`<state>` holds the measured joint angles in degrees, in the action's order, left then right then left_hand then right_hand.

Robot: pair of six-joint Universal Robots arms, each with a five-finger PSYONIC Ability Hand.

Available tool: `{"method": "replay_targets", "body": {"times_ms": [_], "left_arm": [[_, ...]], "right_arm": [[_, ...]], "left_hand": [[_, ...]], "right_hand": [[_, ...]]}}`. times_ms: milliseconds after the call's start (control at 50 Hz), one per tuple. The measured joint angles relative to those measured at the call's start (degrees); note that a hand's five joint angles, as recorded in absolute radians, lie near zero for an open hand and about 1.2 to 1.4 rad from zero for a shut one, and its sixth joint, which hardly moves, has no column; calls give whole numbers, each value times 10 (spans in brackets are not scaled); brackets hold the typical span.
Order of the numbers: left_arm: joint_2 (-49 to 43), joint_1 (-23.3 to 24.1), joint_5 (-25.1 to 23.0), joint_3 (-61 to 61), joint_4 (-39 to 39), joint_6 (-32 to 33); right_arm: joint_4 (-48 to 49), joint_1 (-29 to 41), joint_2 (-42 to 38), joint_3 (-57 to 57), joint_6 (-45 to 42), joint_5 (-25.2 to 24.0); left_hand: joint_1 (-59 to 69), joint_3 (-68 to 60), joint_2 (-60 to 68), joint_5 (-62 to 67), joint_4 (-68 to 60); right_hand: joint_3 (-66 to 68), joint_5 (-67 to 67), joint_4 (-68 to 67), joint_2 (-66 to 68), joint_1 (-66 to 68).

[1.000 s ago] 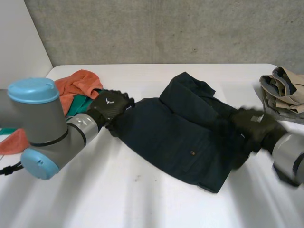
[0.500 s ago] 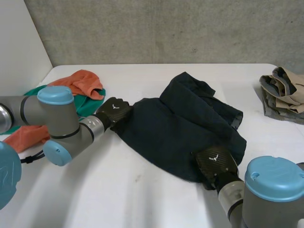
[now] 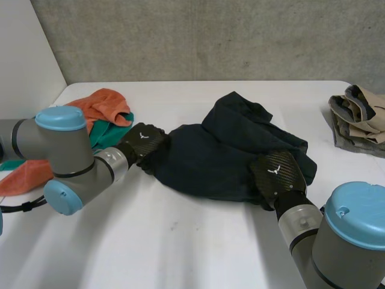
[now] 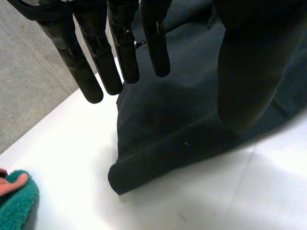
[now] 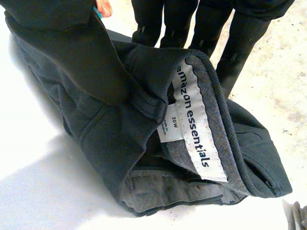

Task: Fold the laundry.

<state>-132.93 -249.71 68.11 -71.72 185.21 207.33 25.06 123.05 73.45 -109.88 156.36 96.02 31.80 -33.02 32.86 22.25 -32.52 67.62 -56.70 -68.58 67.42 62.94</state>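
Though one beige garment (image 3: 358, 117) lay folded at the table's (image 3: 180, 253) right edge, the job looked barely half done. The dark trousers (image 3: 222, 156) sat rumpled in the middle of the table with no clean fold in them. An orange cloth (image 3: 102, 105) and a green cloth (image 3: 107, 136) lay heaped and untouched by the left edge.

The left hand (image 3: 143, 144) was at the trousers' left end. In its wrist view the fingers (image 4: 122, 48) were straight and spread apart from the thumb (image 4: 249, 72), poised over the cloth just inside the hem (image 4: 139, 165) without closing on it.

The right hand (image 3: 275, 173) was at the near right end. It pinched the waistband between its thumb (image 5: 72, 48) and the fingers behind, holding that edge raised and turned over, so that the white label (image 5: 196, 129) faced out.

By my reading, the trousers needed smoothing and folding, and the two loose cloths awaited their turn.
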Motion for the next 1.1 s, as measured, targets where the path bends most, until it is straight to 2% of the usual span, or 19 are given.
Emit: {"method": "replay_targets", "body": {"times_ms": [260,340,420,460,540,660,720,740,760,800,960,1100], "left_arm": [[-13,1,1,12,0,1],[-17,4,2,20,1,1],[-19,6,1,27,3,1],[-20,7,1,29,3,0],[-22,10,1,32,3,0],[-25,21,1,30,1,-4],[-22,27,2,25,-3,-6],[-21,28,2,24,-4,-6],[-17,30,3,22,-7,-7],[-9,31,4,17,-15,-10],[37,32,13,-26,-65,-47],[38,35,24,-35,-70,-72]], "right_arm": [[2,-35,1,10,6,2],[4,-49,2,11,7,2],[6,-56,6,14,7,3],[6,-58,11,16,7,3],[6,-61,28,28,8,4],[5,-64,45,54,8,4],[2,-65,47,63,8,3],[2,-65,48,64,8,3],[1,-64,48,66,9,3],[0,-64,47,66,10,3],[1,-61,45,65,12,4],[2,-60,45,72,12,4]], "left_hand": [[8,-3,5,8,-6],[110,-83,86,91,-90],[264,-236,243,242,-243],[297,-279,285,285,-287],[340,-336,339,342,-346],[340,-351,355,347,-360],[239,-241,243,255,-256],[170,-177,178,194,-193],[52,-69,68,76,-72],[25,-28,28,36,-30],[0,8,-10,-12,11],[0,8,-10,-12,11]], "right_hand": [[3,0,0,0,0],[3,0,0,0,0],[3,0,0,0,0],[3,0,0,0,0],[3,0,0,0,0],[3,-6,0,0,0],[3,-7,0,0,0],[3,-7,0,0,0],[3,-7,0,0,0],[3,-8,0,0,0],[3,-8,0,0,0],[3,-8,0,0,0]]}}
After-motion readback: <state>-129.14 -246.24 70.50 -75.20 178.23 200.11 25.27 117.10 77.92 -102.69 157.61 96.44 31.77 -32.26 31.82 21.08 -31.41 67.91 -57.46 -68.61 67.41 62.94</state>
